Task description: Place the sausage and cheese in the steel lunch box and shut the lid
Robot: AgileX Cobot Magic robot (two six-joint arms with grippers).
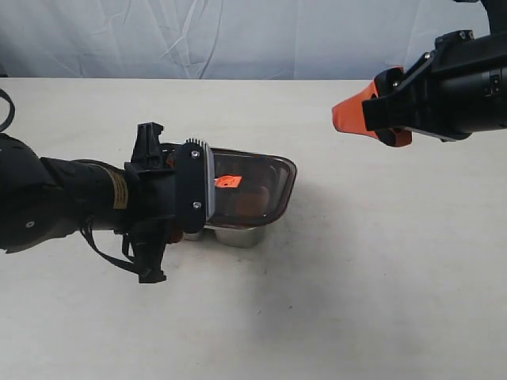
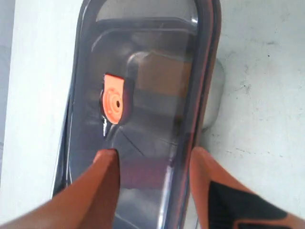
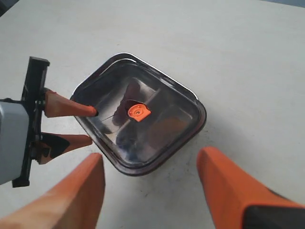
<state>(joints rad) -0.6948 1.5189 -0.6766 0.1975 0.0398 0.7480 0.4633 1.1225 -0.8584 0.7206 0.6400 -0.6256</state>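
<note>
**Left wrist view:** the left gripper [image 2: 152,153] sits low at the lid [image 2: 143,129], jaws part-spread. One finger [image 2: 102,188] is over the dark plastic, the other outside the rim. They straddle the edge w/ slack & clamp nothing that we can see, prob. placed to nudge or press the lid home. A corner of the steel lunch box [image 2: 215,90] pokes past the rim, so we judge the lid laid on but not squared up. Under it, a brownish block beyond the orange valve [image 2: 114,102] is likely the cheese [image 2: 159,76]. A reddish smear nearer the fingers may be the sausage [image 2: 143,172]. We can't be sure of either.

**Right wrist view:** the right gripper [image 3: 150,156] hovers above the box, jaws part-spread & empty. A thin steel rim shows along the lid's far edges.

**Exterior view:** the right gripper hangs high & well apart over the white table [image 1: 380,301], we think to leave the left gripper room. The lid covers the box, w/ only a strip of steel showing below its near edge.
</note>
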